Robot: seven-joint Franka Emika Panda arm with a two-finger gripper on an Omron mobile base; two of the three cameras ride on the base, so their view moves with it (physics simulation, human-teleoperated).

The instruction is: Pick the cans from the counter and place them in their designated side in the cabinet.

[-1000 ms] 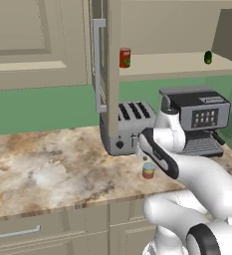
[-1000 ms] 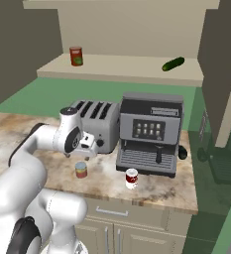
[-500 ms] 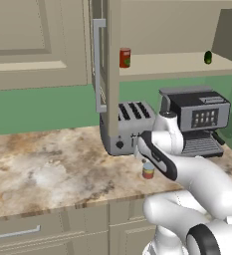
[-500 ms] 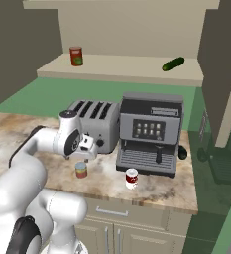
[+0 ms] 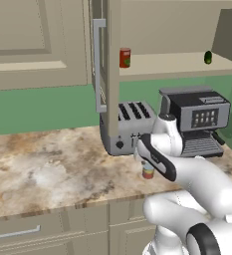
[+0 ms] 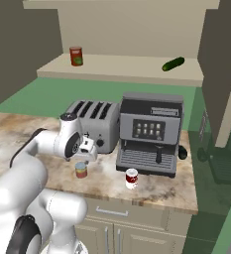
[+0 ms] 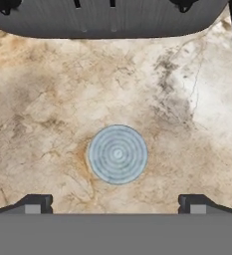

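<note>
On the left of the right base view the gripper (image 6: 88, 151) hangs directly over the small short can with a silvery ribbed top and yellow and red bands (image 6: 81, 170), which stands upright on the mottled beige-brown stone worktop (image 6: 18, 133) just in front of the grey four-slot toaster (image 6: 93, 122). The jaws are spread wide and hold nothing; in the hand view the can's round lid (image 7: 118, 154) sits between the two dark fingertips (image 7: 34, 204), about midway, with bare stone all round it. Further right stands the second can, dark red above and white below (image 6: 132, 178), close before the dark grey coffee machine (image 6: 150, 134) and well apart from the first. Above, on the pale tan shelf of the open cabinet (image 6: 122, 70), a taller red can with a green patch (image 6: 76, 56) stands at the left and a small dark green object (image 6: 173, 63) lies toward the right. As a judgement, the banded can should be rigid and light, its smooth metal wall somewhat slippery — best taken across the middle of its side, jaws level, after a straight descent. Gripped too near the rim it could tilt or slide out.
</note>
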